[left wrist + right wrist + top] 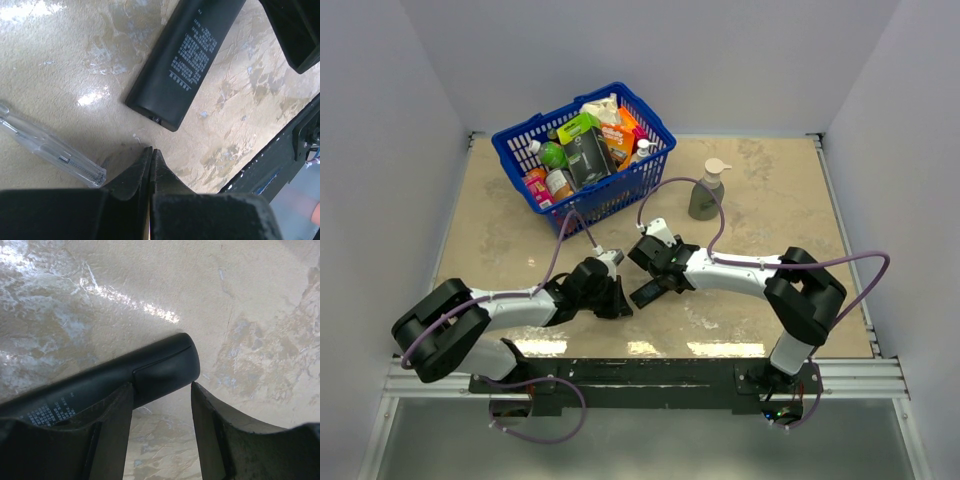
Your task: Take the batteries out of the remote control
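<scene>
Currently: remote flat on the table, right jaws loose over one end, left jaws shut

Quick notes for you, operator. The slim, long black plastic remote control [186,60] lies on the beige marbled tabletop [790,200], in front of both arm bases and roughly mid-table. It lies at a slant, with the face carrying small white printed text turned up. The right wrist view shows a thin seam line across that face near the rounded end.

Your right gripper [161,390] is over that rounded end with its jaws about half spread. One finger [110,430] overlaps the remote's body. The other finger [225,440] stands clear of it, with bare table showing in the gap, so nothing is clamped. Whether the overlapping finger actually presses on the plastic, I can't tell.

Your left gripper [151,152] is fully closed, fingertips pressed together and holding nothing. The tips point down at the table just beside the remote's other end, the one with a tiny round hole in its edge, and they stay apart from it.

Other stuff: a clear plastic strip-like piece with a small metal spring inside [50,150] lies on the table near the left fingers, and I can't identify it. At the far side of the table is a blue plastic mesh basket [610,195] packed with colourful grocery packs and bottles. To its right stands a grey-green pump bottle [705,198], upright and well apart from the remote.
</scene>
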### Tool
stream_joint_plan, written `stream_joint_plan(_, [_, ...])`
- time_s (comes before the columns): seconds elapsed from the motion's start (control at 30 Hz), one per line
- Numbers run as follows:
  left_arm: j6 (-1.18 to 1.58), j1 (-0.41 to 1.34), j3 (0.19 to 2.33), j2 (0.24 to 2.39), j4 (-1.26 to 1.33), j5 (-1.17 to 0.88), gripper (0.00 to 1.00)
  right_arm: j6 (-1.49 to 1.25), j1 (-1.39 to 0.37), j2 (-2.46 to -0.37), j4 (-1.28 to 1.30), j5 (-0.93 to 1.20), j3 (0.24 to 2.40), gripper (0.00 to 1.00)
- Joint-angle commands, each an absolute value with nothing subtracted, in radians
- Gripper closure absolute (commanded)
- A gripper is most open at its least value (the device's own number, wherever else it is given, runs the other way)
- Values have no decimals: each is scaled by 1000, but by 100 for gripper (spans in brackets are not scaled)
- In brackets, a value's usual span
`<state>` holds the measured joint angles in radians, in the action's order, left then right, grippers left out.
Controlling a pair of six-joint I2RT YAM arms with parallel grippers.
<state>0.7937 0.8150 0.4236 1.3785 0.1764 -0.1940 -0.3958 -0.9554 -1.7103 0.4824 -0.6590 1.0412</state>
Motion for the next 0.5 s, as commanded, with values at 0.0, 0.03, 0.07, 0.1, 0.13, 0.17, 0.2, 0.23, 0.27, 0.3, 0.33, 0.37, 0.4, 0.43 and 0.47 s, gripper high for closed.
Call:
stream_joint_plan(0.0, [796, 821, 437, 1384, 216, -173, 98, -403, -950, -1703, 497, -730, 1066, 48])
stream_joint_plan(0.03, [796, 821, 437, 1382, 216, -176, 98, -405, -950, -1700, 500, -732, 1066, 48])
stream_joint_plan(0.07, [798, 821, 437, 1382, 215, -176, 98, -406, -951, -1698, 502, -733, 1069, 48])
stream_joint_plan(0.1, [798, 821, 439, 1379, 212, -176, 98, -410, -950, -1697, 503, -738, 1069, 48])
stream_joint_plan(0.13, [798, 822, 439, 1376, 212, -175, 98, -410, -951, -1691, 508, -739, 1069, 48])
stream_joint_plan(0.17, [799, 821, 437, 1374, 212, -176, 98, -411, -950, -1686, 509, -742, 1069, 48])
stream_joint_plan(0.2, [801, 822, 437, 1371, 210, -175, 98, -411, -950, -1683, 512, -749, 1068, 48])
stream_joint_plan(0.23, [799, 822, 439, 1368, 210, -176, 98, -413, -950, -1680, 517, -753, 1066, 48])
stream_joint_plan(0.27, [799, 824, 439, 1367, 210, -178, 98, -414, -948, -1674, 523, -761, 1068, 48])
stream_joint_plan(0.3, [801, 825, 440, 1361, 209, -179, 98, -417, -950, -1671, 526, -765, 1066, 48])
stream_joint_plan(0.33, [801, 827, 442, 1358, 207, -179, 98, -419, -950, -1667, 534, -776, 1066, 48])
stream_joint_plan(0.37, [801, 827, 443, 1355, 206, -181, 97, -419, -950, -1663, 537, -779, 1065, 48])
stream_joint_plan(0.4, [802, 827, 443, 1347, 201, -183, 97, -426, -950, -1660, 541, -785, 1066, 48])
stream_joint_plan(0.43, [805, 828, 448, 1345, 198, -184, 97, -429, -950, -1654, 546, -796, 1066, 48])
stream_joint_plan(0.47, [805, 830, 449, 1341, 196, -183, 97, -428, -950, -1649, 545, -796, 1065, 48])
